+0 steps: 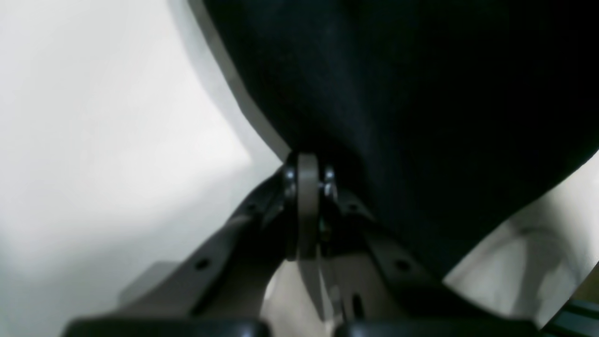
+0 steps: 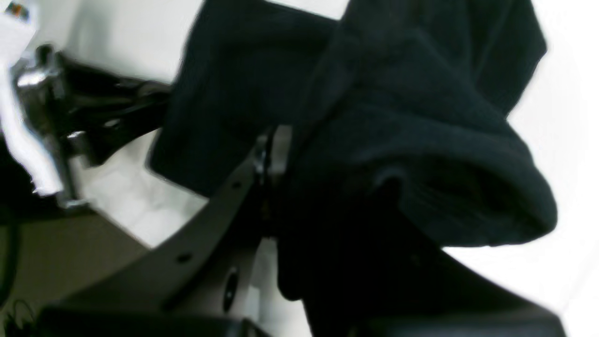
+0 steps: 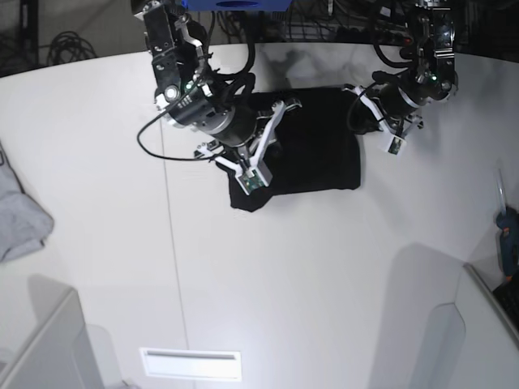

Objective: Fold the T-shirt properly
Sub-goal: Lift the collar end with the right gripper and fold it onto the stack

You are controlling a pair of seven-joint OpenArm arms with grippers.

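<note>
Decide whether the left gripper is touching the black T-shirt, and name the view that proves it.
Touching. In the left wrist view the left gripper has its jaws shut on the edge of the black T-shirt, with the cloth running straight out from between them.

The plain black cloth T-shirt (image 3: 312,146) showed no print or pattern, only flat dark fabric. It lay on a smooth white desk (image 3: 324,275) crossed by one thin dark seam line. A light grey garment (image 3: 18,215) sat at the desk's edge. The arms were black with white brackets, and a blue tool (image 3: 508,243) lay far off.
</note>
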